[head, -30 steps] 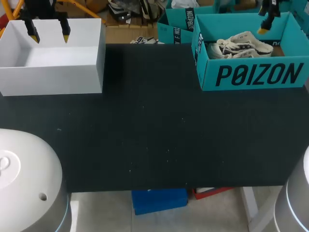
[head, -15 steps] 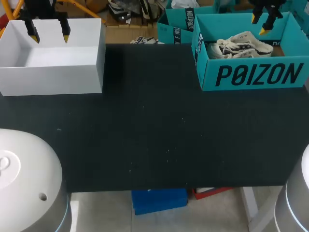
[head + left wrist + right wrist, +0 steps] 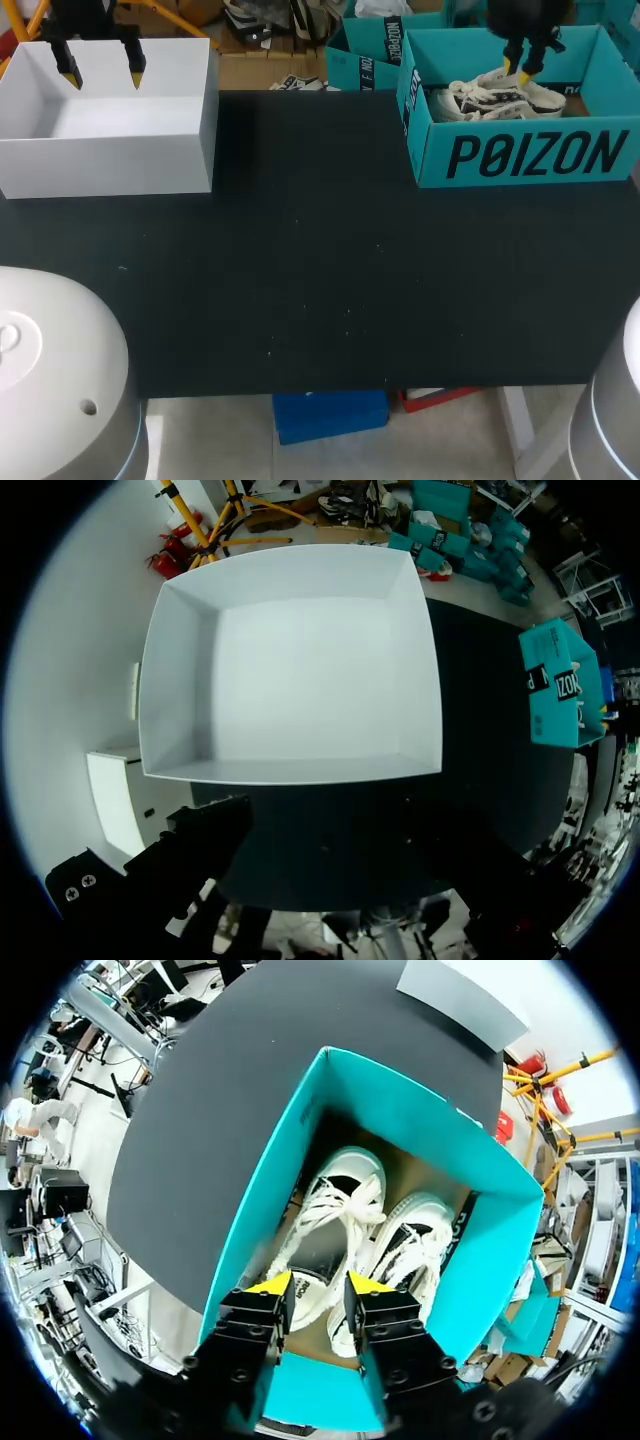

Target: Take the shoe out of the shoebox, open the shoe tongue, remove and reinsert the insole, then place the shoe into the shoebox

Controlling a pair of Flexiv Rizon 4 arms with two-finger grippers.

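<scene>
Step 1: my R fingers, narrowly apart & empty, hang over shoe in shoebox; next I'd drop, nip collar, lift out

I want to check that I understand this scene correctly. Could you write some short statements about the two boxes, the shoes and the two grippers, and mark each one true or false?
1. The white box is empty. True.
2. The right gripper hangs above the teal shoebox. True.
3. The shoes lie on the black table. False: both lie inside the teal shoebox.
4. The left gripper is shut on a shoe. False: it is open over the white box and holds nothing.
5. The right gripper is open. True.
</scene>
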